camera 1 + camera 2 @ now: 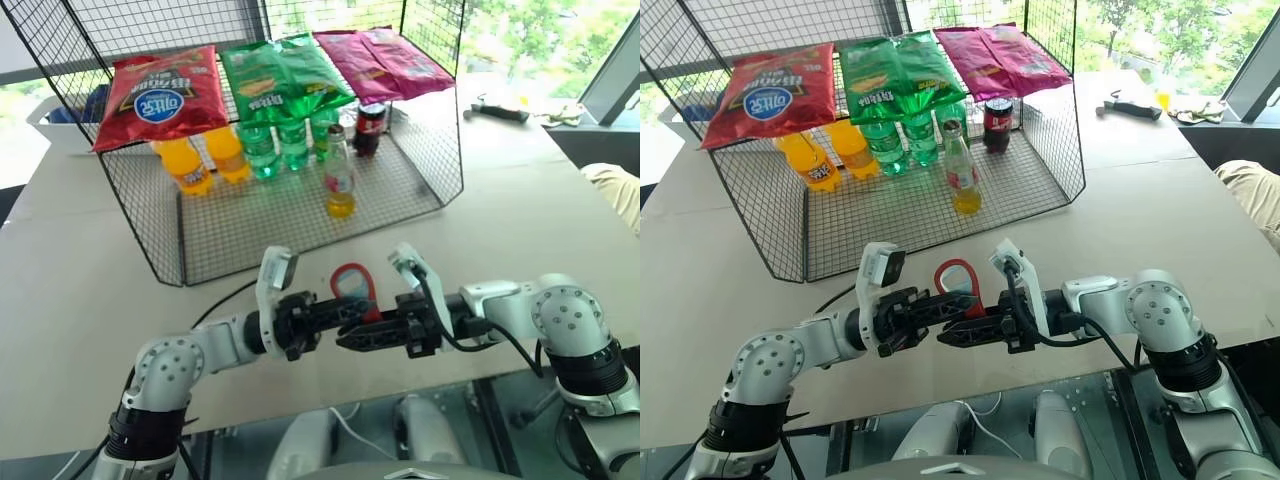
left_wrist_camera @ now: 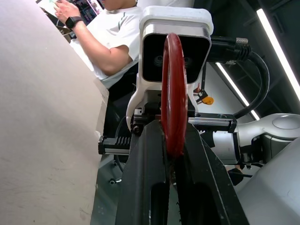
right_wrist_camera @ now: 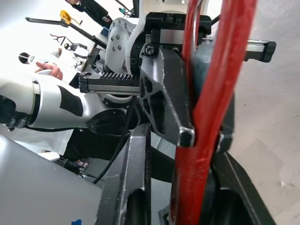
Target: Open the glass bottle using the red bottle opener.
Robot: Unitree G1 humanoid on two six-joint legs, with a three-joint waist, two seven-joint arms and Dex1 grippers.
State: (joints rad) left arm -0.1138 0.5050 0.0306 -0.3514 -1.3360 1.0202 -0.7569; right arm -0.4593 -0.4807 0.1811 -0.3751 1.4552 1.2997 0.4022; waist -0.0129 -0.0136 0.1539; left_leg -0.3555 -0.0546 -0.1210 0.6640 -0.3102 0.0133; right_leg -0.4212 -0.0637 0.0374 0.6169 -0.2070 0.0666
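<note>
I count three chip bags (image 1: pixel 160 95), two orange soda bottles (image 1: pixel 185 165), three green bottles (image 1: pixel 258 148), one dark cola bottle (image 1: pixel 370 128), one glass bottle (image 1: pixel 339 180), one red bottle opener (image 1: pixel 352 285)

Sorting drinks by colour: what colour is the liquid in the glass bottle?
Yellow-orange, in the glass bottle; the left eye view shows it best.

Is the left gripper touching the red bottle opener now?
Touching. In the left wrist view, the left gripper has its two black fingers pressed against both flat sides of the red bottle opener, with no gap between them.
</note>
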